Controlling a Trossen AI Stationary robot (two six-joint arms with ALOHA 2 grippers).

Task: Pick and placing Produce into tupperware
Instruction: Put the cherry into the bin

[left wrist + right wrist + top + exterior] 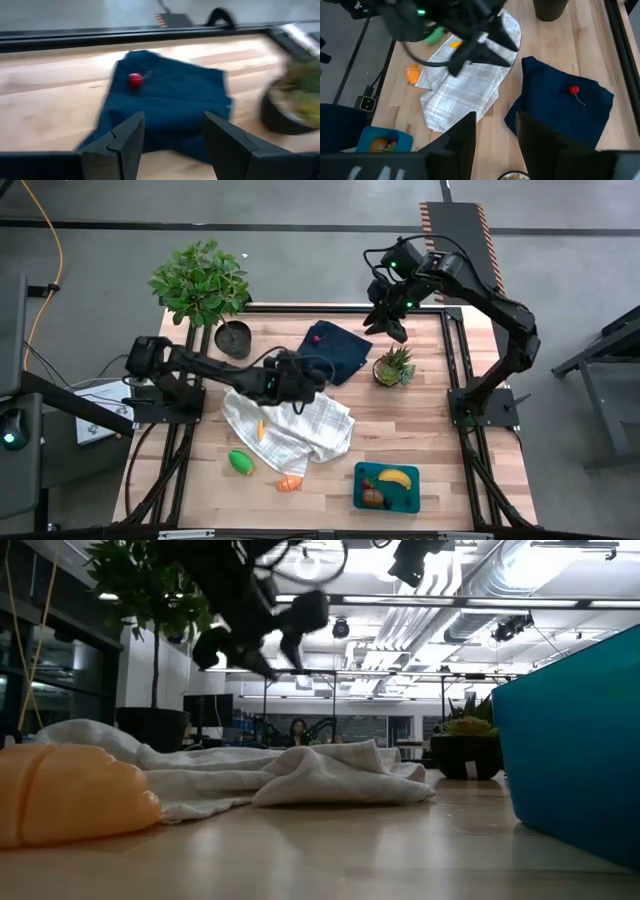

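Note:
A red berry (316, 337) (135, 80) lies on a dark navy cloth (335, 348) at the table's far middle. My left gripper (303, 385) (172, 145) hovers open and empty over a white checked cloth (290, 425), pointing toward the navy cloth. My right gripper (390, 325) (495, 137) hangs open and empty above the navy cloth's far right side. An orange piece (261, 428) rests on the white cloth. A green piece (241, 462) and another orange piece (289, 482) lie on the table. The teal tupperware (410, 498) holds a banana (394, 477) and a brown round one (372, 497).
A small spiky potted plant (395, 367) stands just right of the navy cloth. A large leafy plant (200, 280) and its dark pot (232, 338) stand at the far left. Bare wood lies between the white cloth and the tupperware.

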